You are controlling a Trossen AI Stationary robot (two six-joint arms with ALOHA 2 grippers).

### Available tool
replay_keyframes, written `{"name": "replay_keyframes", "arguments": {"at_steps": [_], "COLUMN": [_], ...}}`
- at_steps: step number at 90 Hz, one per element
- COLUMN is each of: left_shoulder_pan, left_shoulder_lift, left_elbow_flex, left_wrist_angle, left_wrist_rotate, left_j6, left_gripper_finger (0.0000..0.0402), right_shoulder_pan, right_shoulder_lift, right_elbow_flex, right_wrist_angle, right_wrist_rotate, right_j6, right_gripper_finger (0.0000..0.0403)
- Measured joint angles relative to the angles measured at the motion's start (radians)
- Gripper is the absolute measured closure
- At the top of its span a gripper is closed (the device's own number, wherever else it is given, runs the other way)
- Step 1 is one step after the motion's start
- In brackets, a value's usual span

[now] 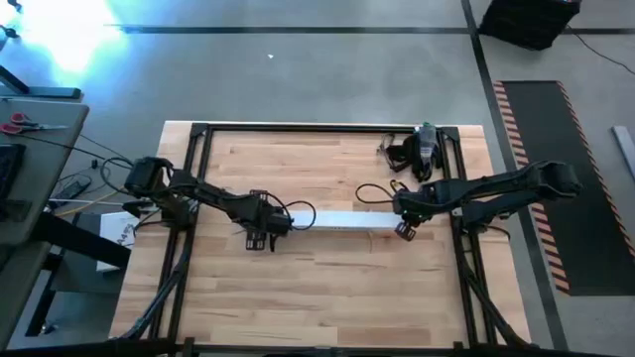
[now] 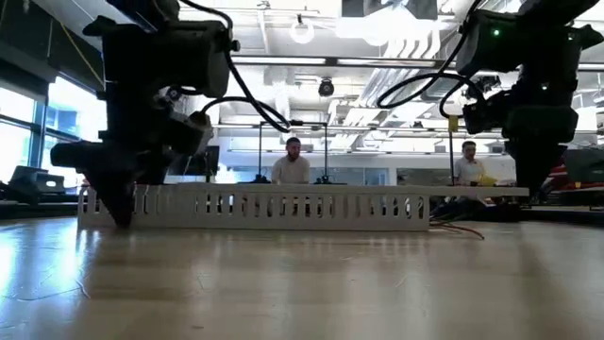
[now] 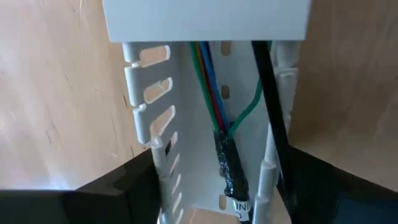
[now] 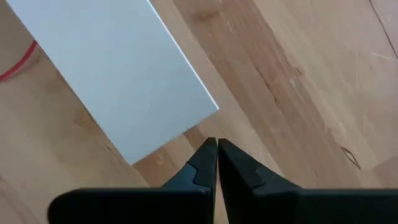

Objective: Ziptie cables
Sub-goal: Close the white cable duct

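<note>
We have our left gripper (image 3: 214, 193) at one end of the white slotted channel (image 1: 337, 220), its fingers (image 3: 118, 193) spread wide so that a channel wall stands just inside each one; whether the pads actually touch the walls we cannot tell. The cables (image 3: 214, 93) lie between those fingers, down in the trough of the channel: thin green, blue and reddish strands joined by a wrap of dark tape, then running on under the flat white cover strip (image 3: 205, 18) that caps the channel farther ahead. Our right gripper (image 4: 217, 163) hovers at the channel's other end with its fingers pressed together on nothing, the corner of the cover strip just beyond the tips. We judge the strands to be light, limp and springy, likely to splay or slide apart if pinched singly, and thin enough to kink under a hard squeeze. The taped stretch looks the best place to take hold, since there the bundle is already gathered and a little stiffer. The channel's thin plastic teeth will flex and could snag a strand as it lifts. No tie is visible on the bench (image 1: 327, 297).
</note>
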Motion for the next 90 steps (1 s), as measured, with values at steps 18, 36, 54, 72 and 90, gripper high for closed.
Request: {"name": "replay_keyframes", "arguments": {"at_steps": [18, 36, 54, 72, 90], "left_shoulder_pan": [-0.011, -0.025, -0.026, -0.026, -0.027], "left_shoulder_lift": [0.000, 0.001, 0.002, 0.002, 0.005], "left_elbow_flex": [0.000, -0.002, -0.002, -0.002, 0.018], "left_wrist_angle": [0.035, 0.053, 0.092, 0.108, 0.099], "left_wrist_rotate": [-0.015, -0.027, -0.029, -0.029, -0.033], "left_j6": [-0.001, -0.002, -0.002, -0.004, -0.029], "left_gripper_finger": [0.0171, 0.0171, 0.0171, 0.0171, 0.0171], "right_shoulder_pan": [-0.001, -0.001, -0.001, -0.001, -0.001], "right_shoulder_lift": [0.003, 0.003, 0.004, 0.004, 0.010], "right_elbow_flex": [0.000, -0.002, -0.003, -0.003, -0.003], "right_wrist_angle": [-0.028, 0.000, 0.117, 0.170, 0.149], "right_wrist_rotate": [-0.024, 0.000, 0.005, 0.010, 0.017], "right_j6": [0.029, -0.003, -0.045, -0.076, -0.072], "right_gripper_finger": [0.0403, 0.0403, 0.0403, 0.0403, 0.0403]}}
